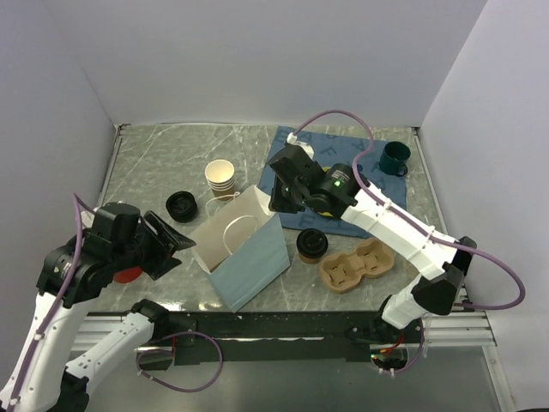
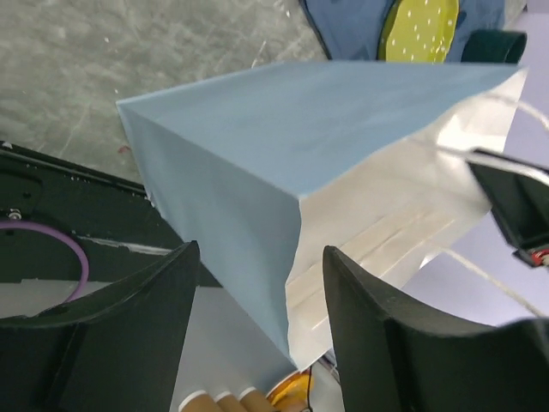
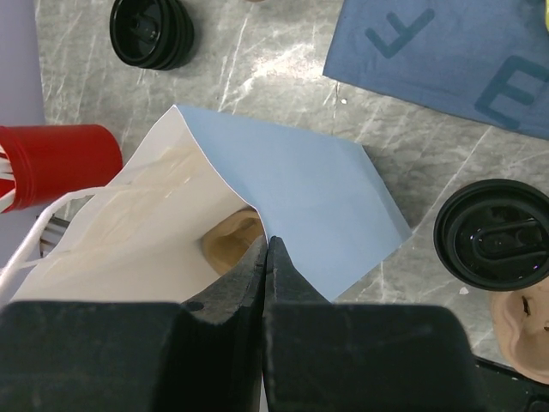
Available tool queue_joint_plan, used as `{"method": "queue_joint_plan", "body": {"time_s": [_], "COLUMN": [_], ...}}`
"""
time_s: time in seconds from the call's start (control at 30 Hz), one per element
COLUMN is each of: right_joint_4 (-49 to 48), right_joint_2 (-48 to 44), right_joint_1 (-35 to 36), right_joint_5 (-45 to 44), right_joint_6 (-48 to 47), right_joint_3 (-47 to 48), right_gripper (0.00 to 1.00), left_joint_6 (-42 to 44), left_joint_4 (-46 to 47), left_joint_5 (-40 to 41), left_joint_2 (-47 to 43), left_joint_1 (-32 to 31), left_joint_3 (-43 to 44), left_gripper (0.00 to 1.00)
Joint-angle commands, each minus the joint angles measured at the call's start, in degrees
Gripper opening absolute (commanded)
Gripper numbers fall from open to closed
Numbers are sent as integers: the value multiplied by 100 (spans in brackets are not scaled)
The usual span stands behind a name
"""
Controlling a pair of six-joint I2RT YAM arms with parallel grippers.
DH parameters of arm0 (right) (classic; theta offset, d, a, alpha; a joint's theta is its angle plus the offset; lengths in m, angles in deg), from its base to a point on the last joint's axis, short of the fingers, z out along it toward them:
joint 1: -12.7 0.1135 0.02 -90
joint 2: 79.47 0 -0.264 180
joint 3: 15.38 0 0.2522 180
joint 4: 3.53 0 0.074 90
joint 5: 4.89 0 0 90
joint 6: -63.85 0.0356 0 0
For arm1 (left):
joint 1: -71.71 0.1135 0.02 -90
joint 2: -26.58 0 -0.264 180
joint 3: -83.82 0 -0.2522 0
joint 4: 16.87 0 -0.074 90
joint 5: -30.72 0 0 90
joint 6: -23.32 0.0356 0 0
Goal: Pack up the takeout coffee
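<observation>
Takeout coffee, black lid on, stood on the tabletop towards the front edge, just beside the blue paper bag on one side and the brown cup carrier on the other, apart from both arms. Right fingers were clenched on the bag's rim. Left fingers were released and spread, with an edge of the bag's open mouth between them.

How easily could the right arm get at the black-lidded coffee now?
Probably yes: the coffee cup stands clear beside the right end effector, nothing between. But that end effector seems shut on the paper bag rim, so it must let go first.
</observation>
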Motion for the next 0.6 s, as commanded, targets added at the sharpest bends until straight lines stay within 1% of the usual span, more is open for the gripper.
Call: {"method": "queue_joint_plan", "body": {"time_s": [0.0, 0.17, 0.27, 0.37, 0.57], "right_joint_4": [-421, -580, -571, -554, -519], "right_joint_2": [-383, -559, -585, -603, -594], "right_joint_1": [84, 93, 93, 93, 93], "right_joint_5": [-62, -27, -53, -88, -80], "right_joint_6": [77, 103, 94, 42, 112], "right_joint_3": [-235, -454, -472, -472, -508], "right_gripper": [0, 0, 0, 0, 0], "left_joint_6": [-4, 23, -12, -82, -276], "left_joint_4": [-43, 256, 283, 46, -16], "left_joint_5": [522, 445, 356, 295, -56], "left_joint_2": [211, 423, 431, 458, 387], "left_joint_1": [10, 10, 10, 10, 10], "left_joint_3": [282, 309, 353, 423, 133], "left_gripper": [65, 56, 55, 53, 50]}}
